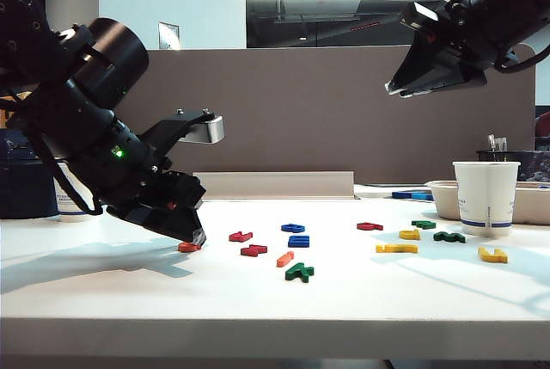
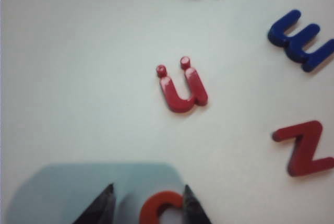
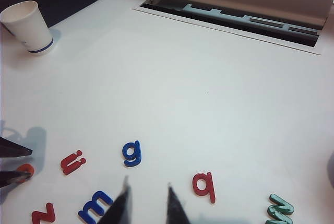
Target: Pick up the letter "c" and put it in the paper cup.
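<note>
Left gripper (image 2: pixel 147 203) is down at the table (image 1: pixel 275 300), jaws apart w/ one fingertip each side of the letter "c" (image 2: pixel 159 207). Not clamped yet as far as I can tell; gaps show btwn tips and piece. Step in hand, I'd say: the grasp approach on the c.

Next move prob calls for closing squarely on the piece w/o nudging it sideways, then a lift and a long carry across to the paper cup (image 1: pixel 486 197), which stands well apart on the far right of the exterior view.

The c: small, flat, curved, orange-red, lighter than the red "ü" (image 2: pixel 182 89) and red "z" (image 2: pixel 305 147) nearby. It lies flat on the table, only partly in the left wrist view.

Right gripper (image 3: pixel 147 203) hangs high over the table, jaws apart, empty.
</note>
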Controlling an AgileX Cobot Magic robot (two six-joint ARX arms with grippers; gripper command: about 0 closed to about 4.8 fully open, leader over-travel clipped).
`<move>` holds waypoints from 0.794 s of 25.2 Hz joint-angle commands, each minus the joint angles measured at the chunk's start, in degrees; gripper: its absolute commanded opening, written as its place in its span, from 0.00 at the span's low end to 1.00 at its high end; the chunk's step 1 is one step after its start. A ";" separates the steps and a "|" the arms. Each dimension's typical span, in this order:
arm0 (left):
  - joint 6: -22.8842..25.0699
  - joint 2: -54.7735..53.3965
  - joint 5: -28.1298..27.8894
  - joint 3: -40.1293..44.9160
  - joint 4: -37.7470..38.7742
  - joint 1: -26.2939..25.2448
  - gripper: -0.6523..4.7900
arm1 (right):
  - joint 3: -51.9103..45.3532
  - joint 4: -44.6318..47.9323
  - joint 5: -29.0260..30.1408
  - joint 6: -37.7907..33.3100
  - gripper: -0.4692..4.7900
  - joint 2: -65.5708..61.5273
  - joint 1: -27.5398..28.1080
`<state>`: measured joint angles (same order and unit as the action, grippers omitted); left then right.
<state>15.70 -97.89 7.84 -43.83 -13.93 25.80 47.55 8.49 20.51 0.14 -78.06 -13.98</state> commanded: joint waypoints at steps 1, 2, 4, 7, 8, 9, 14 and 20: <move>-2.82 0.17 -0.09 -0.37 0.17 0.02 0.42 | 0.22 0.50 -0.48 0.35 0.25 0.15 -0.09; -2.86 0.17 -0.11 -0.37 0.17 0.02 0.42 | 0.22 0.52 -0.48 0.35 0.25 0.15 -0.09; -2.86 0.17 -0.09 -0.37 0.17 0.02 0.42 | 0.22 0.52 -0.48 0.35 0.25 0.15 -0.09; -2.89 0.17 -0.04 -0.37 0.17 0.02 0.42 | 0.22 0.50 -0.72 0.35 0.25 0.17 -0.09; -2.89 0.17 0.04 -0.37 0.17 0.02 0.42 | 0.22 0.50 -0.98 0.35 0.25 0.17 -0.09; -2.91 0.17 0.63 -0.37 0.17 0.02 0.42 | 0.20 0.50 -1.07 0.35 0.25 0.15 -0.09; -4.22 0.15 1.42 -0.37 0.17 0.04 0.42 | 0.22 0.50 -1.09 0.35 0.25 0.15 -0.09; -4.17 0.07 1.40 -0.37 0.42 0.02 0.42 | 0.22 0.50 -1.14 0.37 0.25 0.15 -0.09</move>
<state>11.75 -97.89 8.84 -43.83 -13.63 25.78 47.55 8.47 19.49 0.34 -78.06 -13.98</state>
